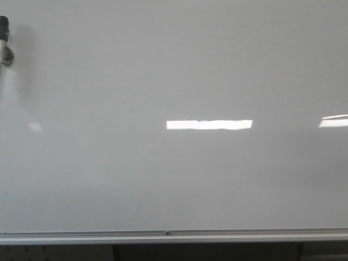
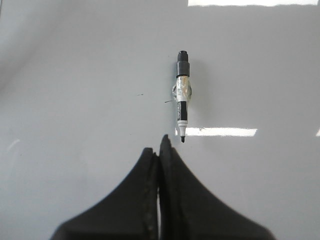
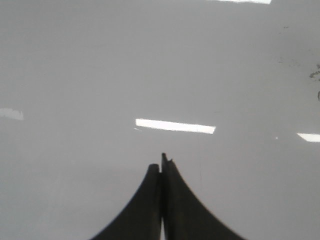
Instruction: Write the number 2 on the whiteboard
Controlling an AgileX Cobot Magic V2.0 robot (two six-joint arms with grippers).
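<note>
With no number 2 on the whiteboard (image 1: 174,65) yet and the marker (image 2: 182,95) stuck to it at twelve o'clock of our left claw (image 2: 160,150), both that and the right claw (image 3: 161,167) pressed closed and empty, we should open the left wide and straddle the barrel squarely.

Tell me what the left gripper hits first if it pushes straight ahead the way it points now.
Probably the marker: it lies just ahead of the closed left gripper, slightly off its line, on the whiteboard. Depth is unclear.
</note>
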